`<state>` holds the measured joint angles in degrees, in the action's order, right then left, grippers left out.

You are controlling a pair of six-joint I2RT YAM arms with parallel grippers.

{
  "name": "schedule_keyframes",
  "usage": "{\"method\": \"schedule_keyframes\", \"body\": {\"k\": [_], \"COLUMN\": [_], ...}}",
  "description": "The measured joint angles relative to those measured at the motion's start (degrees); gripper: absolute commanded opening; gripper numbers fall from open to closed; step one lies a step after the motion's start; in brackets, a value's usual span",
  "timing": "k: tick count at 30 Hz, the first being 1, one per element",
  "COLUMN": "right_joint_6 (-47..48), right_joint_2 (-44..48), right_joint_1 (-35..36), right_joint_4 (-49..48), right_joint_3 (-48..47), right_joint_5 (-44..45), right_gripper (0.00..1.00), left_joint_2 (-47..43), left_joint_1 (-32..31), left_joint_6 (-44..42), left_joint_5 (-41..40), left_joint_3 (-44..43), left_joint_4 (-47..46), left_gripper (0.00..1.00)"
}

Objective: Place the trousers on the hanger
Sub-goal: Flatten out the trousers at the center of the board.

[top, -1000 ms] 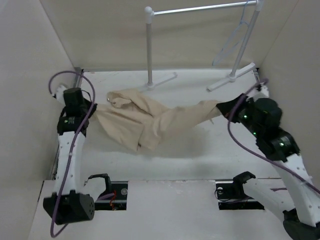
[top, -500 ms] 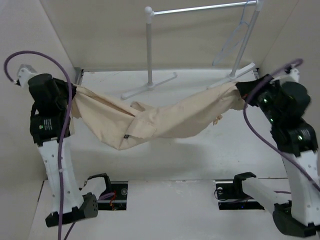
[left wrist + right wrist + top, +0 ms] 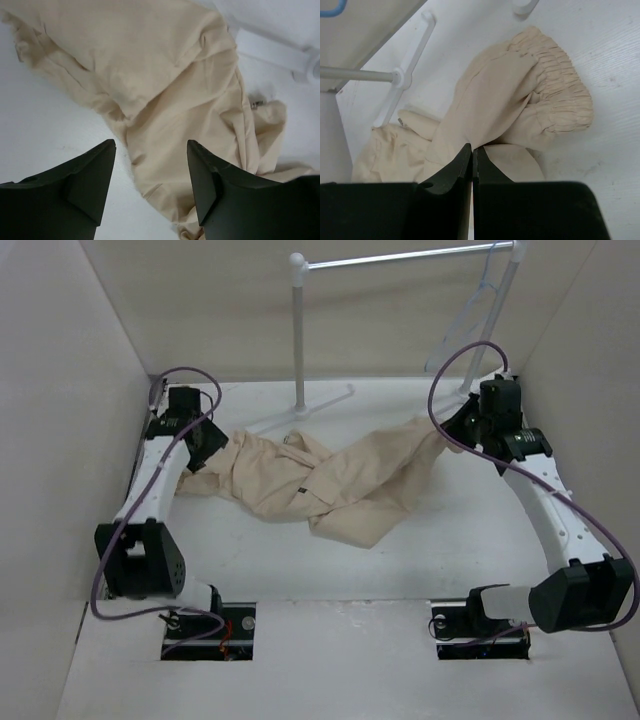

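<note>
Left wrist: trousers [image 3: 165,95] beneath left claw [image 3: 151,146]

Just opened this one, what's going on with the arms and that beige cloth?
The trousers lie crumpled on the table between the two arms. The left gripper hovers open above one end, holding nothing. The right gripper is shut by the gathered waistband; whether it pinches cloth is unclear. The hanger hangs on the rack, bare.

trousers [image 3: 330,485] sprawled across mid-table, rack [image 3: 298,340] posts behind, bare table [image 3: 300,570] nearer the bases
</note>
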<state>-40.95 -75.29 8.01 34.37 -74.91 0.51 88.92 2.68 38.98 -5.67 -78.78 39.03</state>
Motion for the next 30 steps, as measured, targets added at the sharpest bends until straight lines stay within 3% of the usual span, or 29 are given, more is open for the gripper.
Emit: {"method": "schedule_keyframes", "body": {"k": [4, 8, 12, 19, 21, 23, 24, 27, 30], "right_joint_6": [0.2, 0.3, 0.6, 0.7, 0.7, 0.7, 0.7, 0.7, 1.2], "right_joint_2": [3.1, 6.1, 10.1, 15.9, 16.9, 17.7, 18.3, 20.5, 24.9], "right_joint_1": [-0.5, -0.7, 0.1, 1.6, 2.6, 4.0, 4.6, 5.3, 5.6], "right_joint_4": [-1.5, -1.9, -2.1, -2.3, -2.3, -2.3, -2.2, -1.6, 0.3], "right_joint_3": [5.2, 9.9, 13.9, 18.3, 19.5, 20.3, 20.6, 20.7, 20.6], "right_joint_5": [1.0, 1.2, 1.2, 1.2, 1.2, 1.2, 1.2, 1.1, 1.2], "right_gripper": [0.07, 0.08, 0.08, 0.09, 0.09, 0.08, 0.08, 0.06, 0.06], "left_joint_2": [-15.8, -25.6, -19.5, -10.9, -8.3, -5.0, -3.4, -2.9, -12.7], "left_joint_1": [-4.9, -4.2, -3.0, -11.6, -13.1, -13.0, -12.7, -10.7, -7.8], "left_joint_6": [0.2, 1.8, 3.8, 5.8, 6.3, 7.0, 7.1, 7.9, 8.5], "left_joint_5": [-2.3, -2.5, 1.4, 4.4, 4.6, 4.5, 4.4, 4.5, 4.1], "left_joint_3": [14.1, 26.8, 33.3, 34.3, 34.1, 33.7, 33.6, 33.4, 33.2], "left_joint_4": [-2.7, -5.4, -11.1, -19.5, -22.0, -24.0, -24.8, -24.5, -21.8], "left_gripper": [0.59, 0.60, 0.60, 0.58, 0.46, 0.16, 0.08, 0.03, 0.03]}}
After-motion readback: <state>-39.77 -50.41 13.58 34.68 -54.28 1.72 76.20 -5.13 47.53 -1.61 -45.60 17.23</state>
